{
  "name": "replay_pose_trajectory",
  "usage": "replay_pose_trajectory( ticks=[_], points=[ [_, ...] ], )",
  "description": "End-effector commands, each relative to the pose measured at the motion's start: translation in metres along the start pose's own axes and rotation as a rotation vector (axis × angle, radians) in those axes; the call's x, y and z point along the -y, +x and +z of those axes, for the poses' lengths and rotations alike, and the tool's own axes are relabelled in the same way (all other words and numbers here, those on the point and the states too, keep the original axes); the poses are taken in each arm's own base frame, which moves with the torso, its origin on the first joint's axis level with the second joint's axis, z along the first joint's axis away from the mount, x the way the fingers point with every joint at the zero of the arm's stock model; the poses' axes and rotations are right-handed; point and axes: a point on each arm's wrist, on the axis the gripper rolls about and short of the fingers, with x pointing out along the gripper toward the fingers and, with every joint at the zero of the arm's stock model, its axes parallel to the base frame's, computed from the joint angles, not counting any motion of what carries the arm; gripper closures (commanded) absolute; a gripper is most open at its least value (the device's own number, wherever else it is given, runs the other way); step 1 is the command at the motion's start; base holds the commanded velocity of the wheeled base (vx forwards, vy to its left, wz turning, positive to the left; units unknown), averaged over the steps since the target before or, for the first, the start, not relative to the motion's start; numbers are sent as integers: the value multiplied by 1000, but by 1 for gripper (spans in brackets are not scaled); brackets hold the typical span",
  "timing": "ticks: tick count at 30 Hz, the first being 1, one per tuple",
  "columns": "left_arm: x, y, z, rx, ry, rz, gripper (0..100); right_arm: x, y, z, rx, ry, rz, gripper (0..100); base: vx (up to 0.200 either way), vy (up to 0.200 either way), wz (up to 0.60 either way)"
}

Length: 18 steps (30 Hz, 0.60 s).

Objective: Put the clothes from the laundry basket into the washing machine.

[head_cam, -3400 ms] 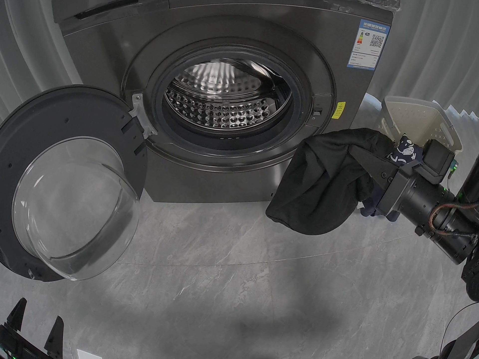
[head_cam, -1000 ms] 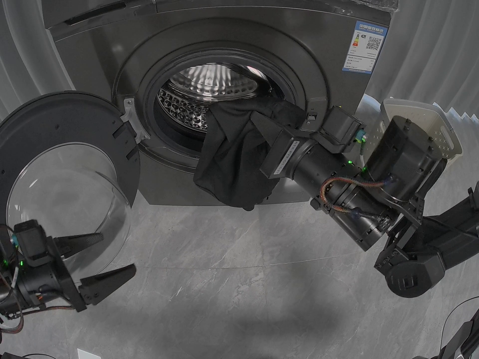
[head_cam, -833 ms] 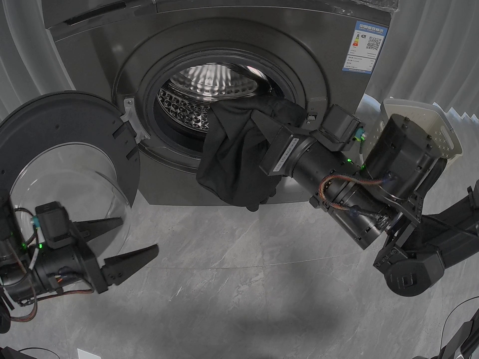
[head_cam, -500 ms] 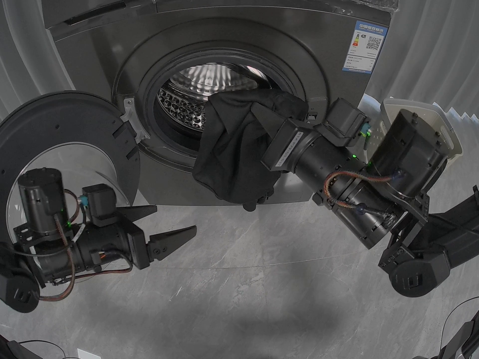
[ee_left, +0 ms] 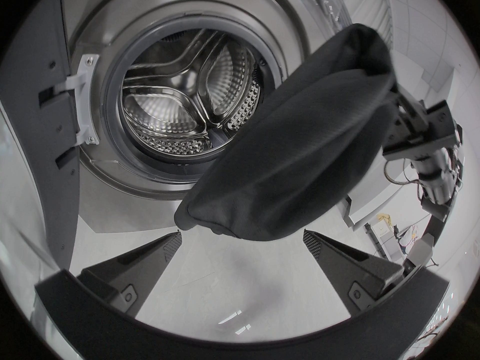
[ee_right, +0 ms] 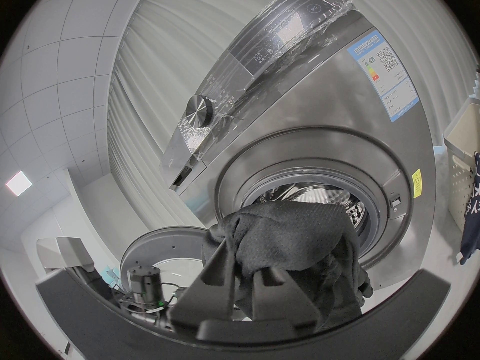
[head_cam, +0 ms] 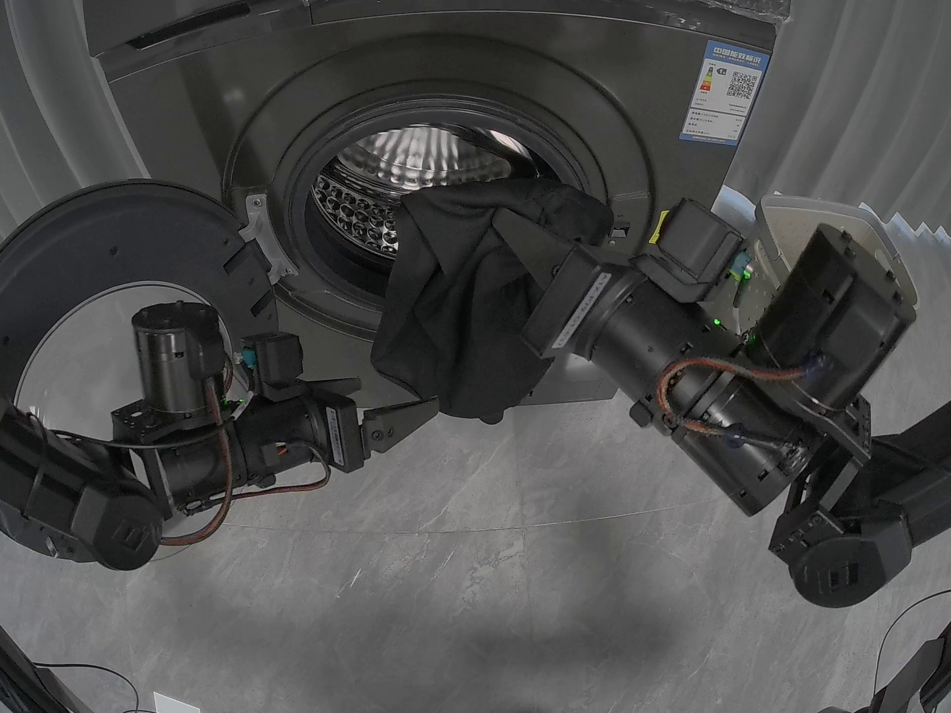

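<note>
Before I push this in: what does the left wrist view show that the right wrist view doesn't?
Left wrist: the drum with its ribbed inside, and the black garment hanging low just beyond the open left gripper. Right wrist: the right gripper shut on that garment, the control knob, the laundry basket. Both: the garment at the washing machine mouth.

1. The right claw (ee_right: 244, 276) has its fingertips buried in the black garment (head_cam: 456, 299), so exactly where it pinches is lost.
2. That garment covers the lower right of the drum (head_cam: 396, 165) opening.
3. The right arm (head_cam: 693, 368) blocks most of the laundry basket (head_cam: 792, 215).
4. The top of the washing machine (head_cam: 198, 91) is cut off at the head view's upper edge.
5. The print on the sticker (head_cam: 731, 78) is too small to read.
</note>
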Motion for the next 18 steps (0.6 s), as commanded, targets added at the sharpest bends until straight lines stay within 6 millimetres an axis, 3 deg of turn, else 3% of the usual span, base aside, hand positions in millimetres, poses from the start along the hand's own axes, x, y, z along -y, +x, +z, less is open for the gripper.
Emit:
replay_pose_trajectory(
  ticks=[1, 10, 18],
  points=[
    [-7, 20, -5, -21, -26, 5, 0, -3, -6, 4, 0, 4, 8, 100, 0, 0, 0],
    [-15, 36, -6, 8, -23, 9, 0, -4, -7, 3, -4, 4, 10, 100, 0, 0, 0],
    [-11, 38, -2, 35, -42, -10, 0, -5, -7, 0, -9, 6, 13, 100, 0, 0, 0]
  ],
)
